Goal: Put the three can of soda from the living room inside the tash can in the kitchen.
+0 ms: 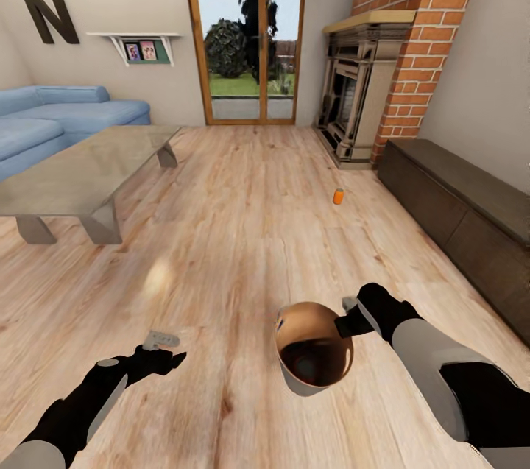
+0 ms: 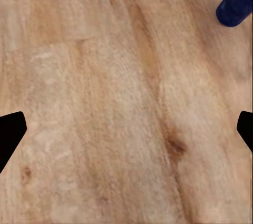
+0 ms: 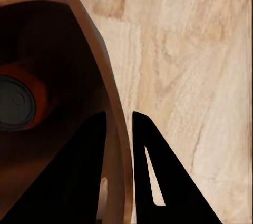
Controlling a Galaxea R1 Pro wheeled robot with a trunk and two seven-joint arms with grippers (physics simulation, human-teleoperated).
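Two orange cans [image 1: 338, 196] [image 3: 21, 103] (one binned), one blue can [image 2: 235, 3], one bin [image 1: 313, 340].

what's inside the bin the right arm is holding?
The right wrist view shows one orange can with a silver top, low inside the trash can, which the right pincer grips by the rim. The shadowed interior hides anything else.

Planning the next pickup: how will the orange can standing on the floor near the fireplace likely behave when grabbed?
The orange can stands upright on smooth wood floor, so an off-centre nudge would probably tip it. Being cylindrical, it would likely roll once down. It looks small and probably light, with slick sides.
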